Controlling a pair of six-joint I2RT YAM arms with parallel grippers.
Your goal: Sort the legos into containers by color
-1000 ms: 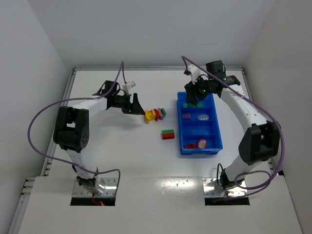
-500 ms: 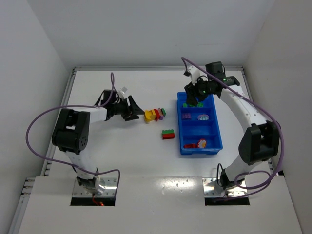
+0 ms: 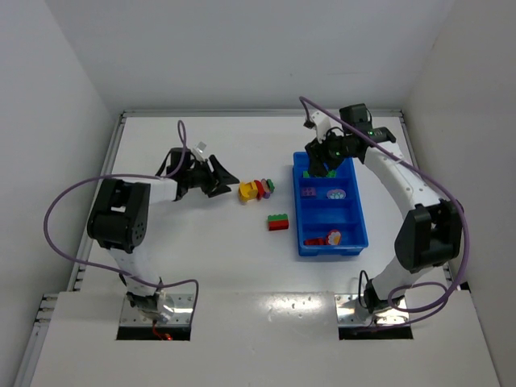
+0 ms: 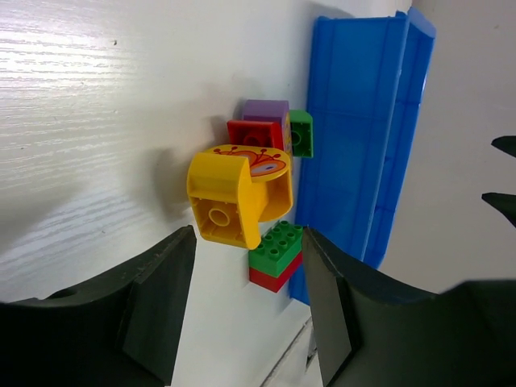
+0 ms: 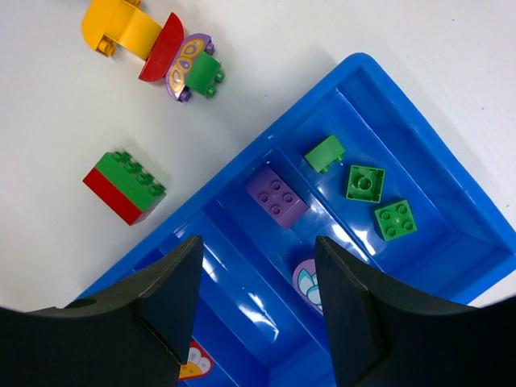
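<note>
The blue tray (image 3: pixel 297 211) lies right of centre. Its far compartment holds three green legos (image 5: pixel 365 181). The compartment nearer me holds a purple brick (image 5: pixel 277 196) and a pale purple piece (image 5: pixel 310 282). The near end holds a red piece (image 3: pixel 332 238). On the table to its left lie a yellow lego (image 3: pixel 247 191), a red, purple and green cluster (image 3: pixel 264 187) and a green-on-red brick (image 3: pixel 278 222). My left gripper (image 3: pixel 226 181) is open and empty, low, just left of the yellow lego (image 4: pixel 234 197). My right gripper (image 3: pixel 323 161) is open and empty above the tray's far end.
White walls enclose the table on the left, back and right. The tray's long side (image 4: pixel 363 121) stands just behind the loose legos in the left wrist view. The green-on-red brick (image 4: pixel 276 254) sits close to the tray wall.
My left arm has dropped lower and its open gripper has turned and edged right toward the yellow lego. My right gripper has stayed over the tray's far end.
</note>
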